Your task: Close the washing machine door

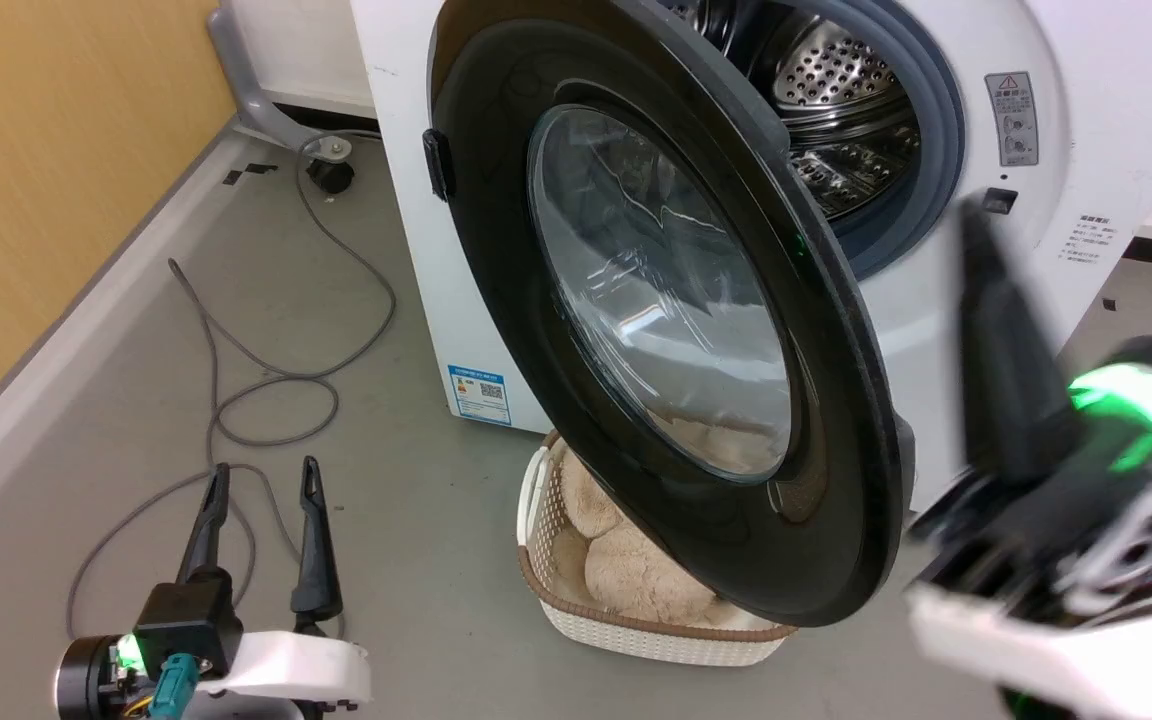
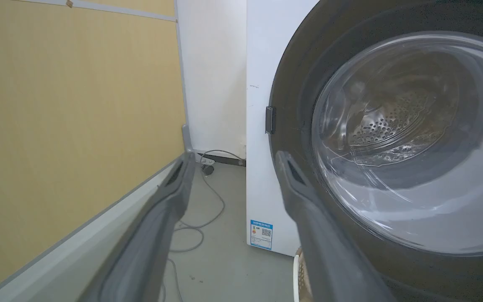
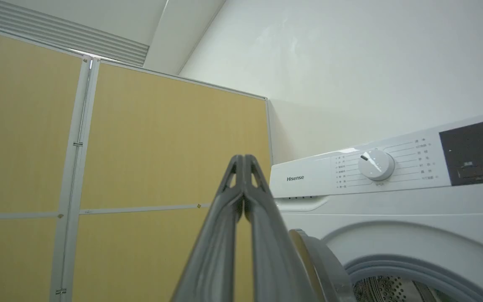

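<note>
Our right gripper (image 1: 974, 215) is pressed shut, holding nothing, just beside the door (image 1: 496, 300), which hangs half open over the basket (image 1: 636, 630). Our left gripper (image 1: 264, 470) is spread wide and empty. If we push crookedly, we could slip off and the door won't click shut.

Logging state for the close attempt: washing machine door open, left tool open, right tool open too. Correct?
Not quite: the right tool is shut, its fingertips pressed together in the right wrist view. The washing machine door is open and the left tool is open, as you said.
</note>
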Motion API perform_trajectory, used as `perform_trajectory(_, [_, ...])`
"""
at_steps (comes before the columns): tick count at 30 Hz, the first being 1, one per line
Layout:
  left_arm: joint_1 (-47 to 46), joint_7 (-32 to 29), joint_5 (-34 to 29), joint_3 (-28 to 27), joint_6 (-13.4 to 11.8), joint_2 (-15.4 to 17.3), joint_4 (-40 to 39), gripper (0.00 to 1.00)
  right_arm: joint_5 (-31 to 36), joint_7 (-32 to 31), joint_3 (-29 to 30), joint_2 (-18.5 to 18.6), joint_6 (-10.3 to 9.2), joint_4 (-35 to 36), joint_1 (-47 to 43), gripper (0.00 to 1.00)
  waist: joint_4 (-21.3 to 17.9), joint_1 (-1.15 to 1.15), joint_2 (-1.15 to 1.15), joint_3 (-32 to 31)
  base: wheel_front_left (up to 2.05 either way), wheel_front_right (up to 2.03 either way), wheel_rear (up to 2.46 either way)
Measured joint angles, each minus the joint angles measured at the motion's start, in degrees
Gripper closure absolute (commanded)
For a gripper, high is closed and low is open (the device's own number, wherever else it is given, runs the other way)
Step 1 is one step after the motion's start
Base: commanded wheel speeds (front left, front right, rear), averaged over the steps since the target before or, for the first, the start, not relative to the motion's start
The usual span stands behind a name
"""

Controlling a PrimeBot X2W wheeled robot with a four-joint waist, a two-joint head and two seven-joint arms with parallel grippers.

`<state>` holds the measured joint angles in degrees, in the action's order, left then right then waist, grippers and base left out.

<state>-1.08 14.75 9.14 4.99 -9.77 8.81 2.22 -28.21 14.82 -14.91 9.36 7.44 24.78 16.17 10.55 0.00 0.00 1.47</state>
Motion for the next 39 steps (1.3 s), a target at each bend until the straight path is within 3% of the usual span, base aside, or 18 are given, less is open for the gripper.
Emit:
perform_trajectory(8, [0.0, 0.0, -2.0, -2.0, 2.4, -2.6, -0.2, 0.00, -3.5, 0.0, -19.1, 12.5, 0.00, -4.1, 0.2, 1.00, -0.6, 0.00, 0.00, 0.4, 0.00, 0.00, 0.00])
perform_trajectory(12, [0.0, 0.0, -2.7, -2.8, 3.1, -3.1, -0.2, 0.00, -2.3, 0.0, -24.9, 15.7, 0.00, -8.6, 0.1, 1.00, -1.2, 0.00, 0.00, 0.7, 0.00, 0.00, 0.00])
perform_trajectory(17, [0.0, 0.0, -3.8, -3.3, 3.8, -4.0, -0.3, 0.00, 1.0, 0.0, -27.3, 18.1, 0.00, -15.2, -1.4, 1.00, -1.9, 0.00, 0.00, 1.0, 0.00, 0.00, 0.00])
perform_trajectory(22, [0.0, 0.0, -5.1, -3.3, 4.0, -4.4, -0.2, 0.00, 2.1, 0.0, -24.0, 18.1, 0.01, -21.2, -4.8, 1.00, -2.8, 0.00, 0.00, 1.2, 0.00, 0.00, 0.00])
perform_trajectory(30, [-0.1, 0.0, -6.1, -2.9, 4.3, -4.8, 0.0, 0.00, 4.7, 0.0, -12.5, 14.9, 0.19, -28.5, -5.5, 1.00, -4.1, 0.00, 0.00, 2.3, 0.00, 0.00, 0.00])
perform_trajectory(39, [-2.4, 0.0, -6.3, -1.3, 4.4, -5.5, 0.4, 0.00, 7.1, 0.0, -4.2, 13.5, 0.14, -34.3, -1.2, 1.00, -3.5, 0.00, 0.00, 5.9, 0.00, 0.00, 0.00])
